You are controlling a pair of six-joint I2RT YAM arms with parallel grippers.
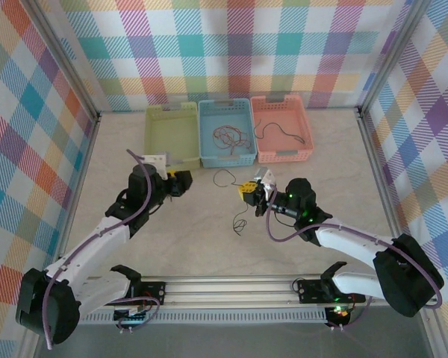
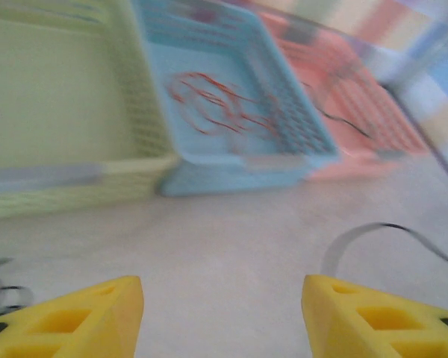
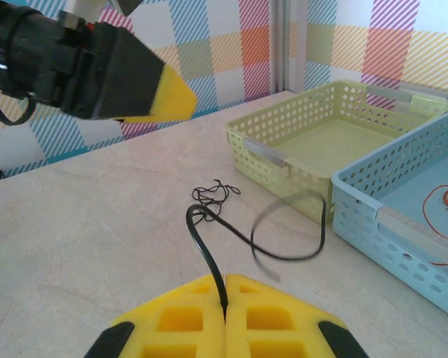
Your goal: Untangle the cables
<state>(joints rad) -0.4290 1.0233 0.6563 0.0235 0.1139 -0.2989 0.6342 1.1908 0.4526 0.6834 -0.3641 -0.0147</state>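
Our right gripper (image 3: 225, 294) is clamped on the black cable (image 3: 201, 246), which loops just ahead. Our left gripper (image 2: 222, 291) is apart and empty. A hard tug could pull a knot tight.

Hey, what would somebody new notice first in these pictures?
A green basket, blue basket and pink basket line the far side, red-orange wires coiled in the blue one. At mid-table the right pincer is shut on a black cable, while the left pincer stands open nearby.

Bright even light; left wrist view motion-blurred; black cable (image 3: 207, 259) loop smeared.
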